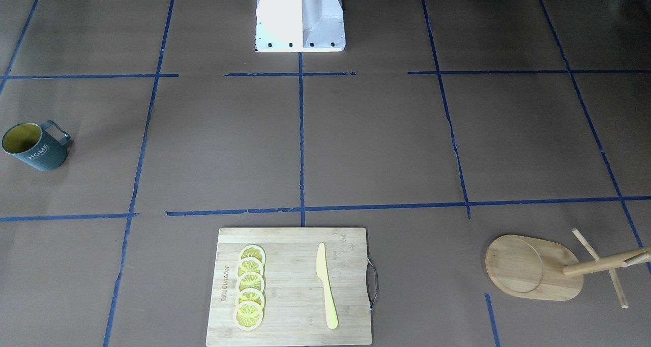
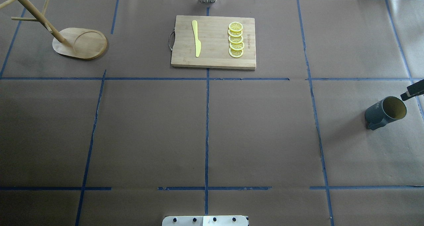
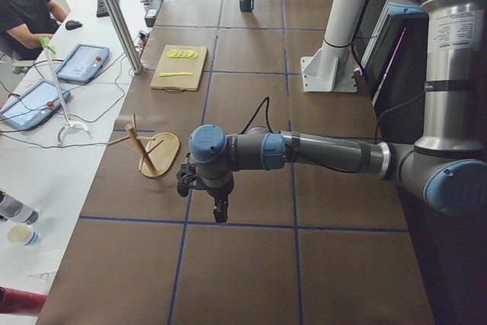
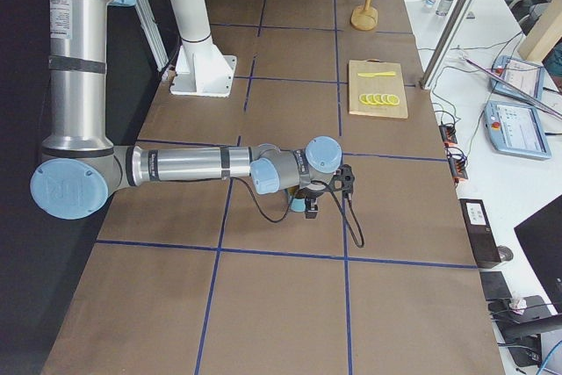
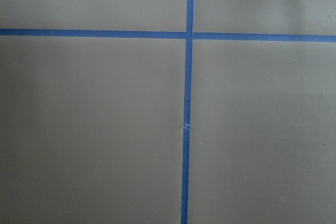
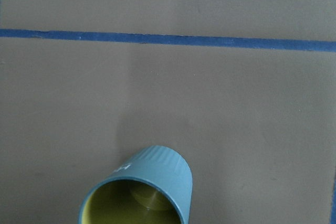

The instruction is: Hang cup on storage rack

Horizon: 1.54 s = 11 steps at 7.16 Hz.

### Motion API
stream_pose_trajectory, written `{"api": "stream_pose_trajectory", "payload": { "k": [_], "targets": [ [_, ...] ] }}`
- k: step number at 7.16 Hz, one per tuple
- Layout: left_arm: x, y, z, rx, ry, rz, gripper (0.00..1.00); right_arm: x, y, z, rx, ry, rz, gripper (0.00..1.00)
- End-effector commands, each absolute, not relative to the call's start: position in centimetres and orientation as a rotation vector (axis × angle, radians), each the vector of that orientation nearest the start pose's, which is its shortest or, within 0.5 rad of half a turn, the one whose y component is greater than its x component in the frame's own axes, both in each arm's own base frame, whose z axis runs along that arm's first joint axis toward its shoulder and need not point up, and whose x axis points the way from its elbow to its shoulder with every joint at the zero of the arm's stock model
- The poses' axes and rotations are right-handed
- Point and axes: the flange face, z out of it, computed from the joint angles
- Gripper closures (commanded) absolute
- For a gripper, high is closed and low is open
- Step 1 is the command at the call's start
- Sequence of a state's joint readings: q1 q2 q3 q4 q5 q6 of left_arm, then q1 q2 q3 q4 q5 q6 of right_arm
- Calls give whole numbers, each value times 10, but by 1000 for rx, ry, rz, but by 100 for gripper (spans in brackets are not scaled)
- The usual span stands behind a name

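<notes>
At the overhead view's right edge, the right hand [image 2: 411, 92] hangs beside the cup [image 2: 384, 112], presumably for pickup; its spread cannot be told.

This is a robotics lab. A grey-and-blue jointed robot arm [image 3: 319, 154] reaches over a table [image 2: 258, 136] papered brown and gridded with blue tape [image 2: 207, 136]. A white pedestal [image 4: 204, 68] stands on the table, and an operator [image 3: 23, 5] sits at a side desk [image 3: 46, 184] holding teach pendants [image 3: 82, 62].
</notes>
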<state>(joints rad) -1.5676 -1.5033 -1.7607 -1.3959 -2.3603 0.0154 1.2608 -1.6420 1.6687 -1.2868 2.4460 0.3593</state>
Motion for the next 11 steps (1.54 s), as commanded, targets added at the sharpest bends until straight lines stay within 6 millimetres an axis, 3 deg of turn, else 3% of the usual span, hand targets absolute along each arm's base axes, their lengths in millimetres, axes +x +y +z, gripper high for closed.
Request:
{"api": "stream_pose_trajectory", "payload": {
  "k": [1,2,4,5,6,8,9,10,11],
  "targets": [
    [-61,-457,613,-43,790,-3,0,-122,-465,618,-28,-859,-134,1],
    [-61,-457,614,-45,790,-3,0,-132,-462,627,-49,-852,-153,5],
    [-61,-456,615,-46,789,-4,0,-138,-463,628,-37,-820,-166,89],
    [-61,-456,614,-45,790,-2,0,-138,-464,624,-32,-824,-167,100],
    [-61,-456,614,-45,790,-1,0,-139,-467,619,-23,-828,-170,100],
    [-62,-455,614,-44,790,-1,0,-139,-467,559,56,-860,-172,100],
    [-61,-447,617,-49,792,0,0,-162,-472,518,81,-898,-176,100],
    [-61,-448,616,-47,792,1,0,-197,-476,466,88,-945,-156,100],
    [-61,-448,615,-45,792,1,0,-261,-479,401,67,-993,-113,100]
  ]
}}
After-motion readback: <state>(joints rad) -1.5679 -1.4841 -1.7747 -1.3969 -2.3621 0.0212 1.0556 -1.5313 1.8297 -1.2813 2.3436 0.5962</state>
